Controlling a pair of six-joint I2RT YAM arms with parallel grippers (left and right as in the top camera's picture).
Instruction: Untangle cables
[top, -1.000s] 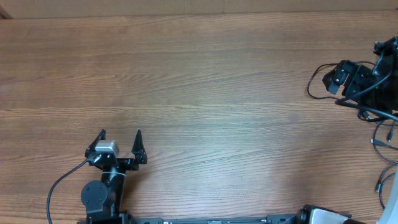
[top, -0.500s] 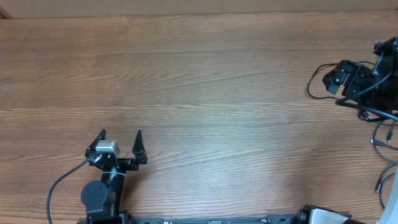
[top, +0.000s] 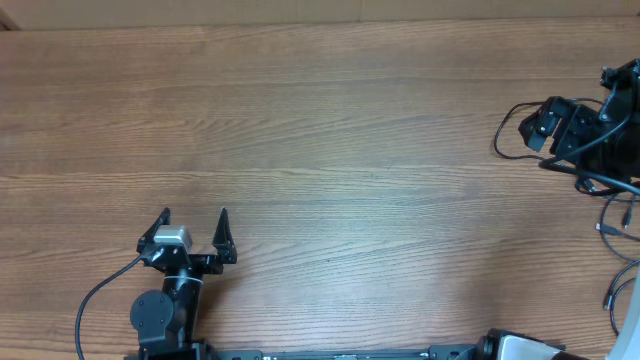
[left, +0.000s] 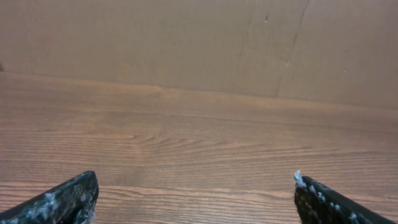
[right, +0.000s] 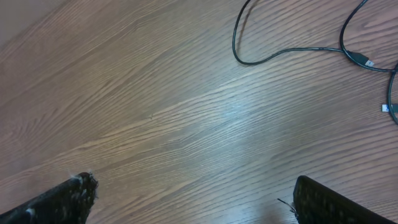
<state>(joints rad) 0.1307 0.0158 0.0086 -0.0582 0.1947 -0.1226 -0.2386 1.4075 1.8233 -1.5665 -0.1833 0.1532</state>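
A wood-grain table (top: 320, 120) fills the view — a plain brown board wall (left: 186, 43) rises behind.

Wooden table (top: 330, 130) carries loose black cables (right: 235, 38) at its right edge.

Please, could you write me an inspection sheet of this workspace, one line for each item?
Surface: wooden table, brown grain.
Job's things: cables, thin black strands lying loose near the table's right edge, plugs showing; it cannot be told whether a knot remains.
Clutter: nothing seen.
Grippers: left gripper open, empty, near the front edge; right gripper open, empty, close to the cables.
Cables: thick black arm cable curving from the left arm.
Surroundings: brown board behind the table.
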